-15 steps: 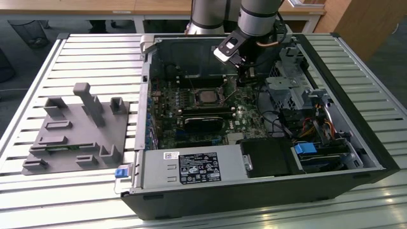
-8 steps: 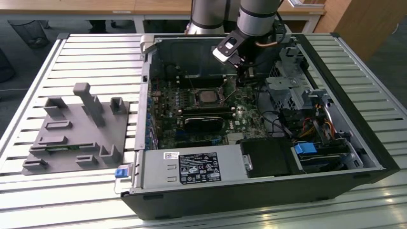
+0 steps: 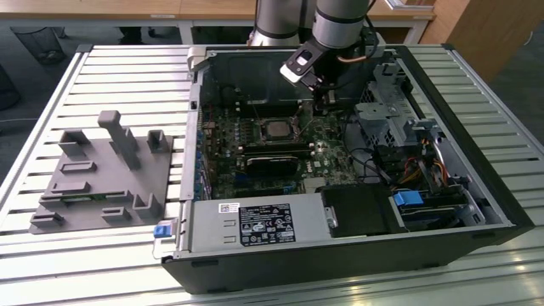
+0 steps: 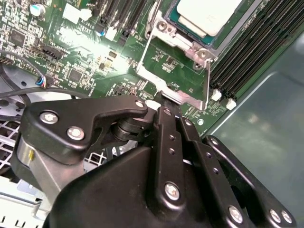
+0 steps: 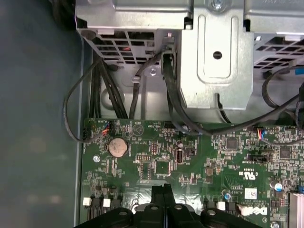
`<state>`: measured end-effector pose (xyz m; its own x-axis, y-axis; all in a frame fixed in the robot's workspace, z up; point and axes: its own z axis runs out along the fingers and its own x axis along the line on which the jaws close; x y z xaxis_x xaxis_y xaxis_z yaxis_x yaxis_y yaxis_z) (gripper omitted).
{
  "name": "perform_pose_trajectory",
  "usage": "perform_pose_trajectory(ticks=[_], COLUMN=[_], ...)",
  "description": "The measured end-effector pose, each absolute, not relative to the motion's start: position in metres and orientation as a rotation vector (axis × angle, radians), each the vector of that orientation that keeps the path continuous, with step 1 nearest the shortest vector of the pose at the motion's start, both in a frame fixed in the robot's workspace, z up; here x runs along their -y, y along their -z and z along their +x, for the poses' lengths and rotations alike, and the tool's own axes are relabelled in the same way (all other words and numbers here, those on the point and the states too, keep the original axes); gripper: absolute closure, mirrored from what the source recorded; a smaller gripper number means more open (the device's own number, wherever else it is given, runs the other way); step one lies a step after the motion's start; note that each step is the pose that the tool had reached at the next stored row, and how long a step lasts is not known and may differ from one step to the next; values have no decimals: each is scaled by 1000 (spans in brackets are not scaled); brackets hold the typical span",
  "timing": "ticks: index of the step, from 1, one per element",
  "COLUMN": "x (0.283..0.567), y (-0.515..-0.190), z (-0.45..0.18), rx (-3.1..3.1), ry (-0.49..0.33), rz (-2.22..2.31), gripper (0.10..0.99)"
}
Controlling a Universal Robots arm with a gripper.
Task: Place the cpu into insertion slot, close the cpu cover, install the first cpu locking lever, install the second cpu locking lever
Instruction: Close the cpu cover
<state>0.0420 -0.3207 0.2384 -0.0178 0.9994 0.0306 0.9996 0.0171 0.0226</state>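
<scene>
Reaches down into the open computer case (image 3: 476, 137) lying on the slatted table (image 3: 102, 261), with the gripper (image 3: 320, 109) low over the motherboard (image 3: 327, 153), just to the exterior view's right of the socket.

Shows the cpu (image 4: 209, 14) seated flat in the insertion slot (image 4: 228, 37), pale metal top facing up and uncovered, with the long memory slots (image 4: 259, 47) just beside it.

Shows the cpu cover (image 4: 183, 95) in the second wrist view raised off the socket and tilted, with green board visible through its central window.

Presents the fingers (image 4: 168, 142) pressed together, tips against the free edge of the cpu cover. No telling of metal pinched between them or merely touched.

Looks, in the first wrist view, past the joined fingertips onto the board edge: a coin cell battery (image 5: 118, 147) on the green surface, and black cables (image 5: 97, 95) running from the board to a metal drive cage (image 5: 216, 61).

Includes, in the exterior view, a power supply (image 3: 255, 223) at the near end of the case and a grey fixture block (image 3: 102, 172) on the table at the exterior view's left, close beside the case.
</scene>
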Motion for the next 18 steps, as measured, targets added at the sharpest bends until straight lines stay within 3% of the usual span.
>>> perform_pose_trajectory(ticks=[18], x=[321], y=[-238], z=[34], rx=[2236], ry=[59], rz=[-2197], gripper=[969])
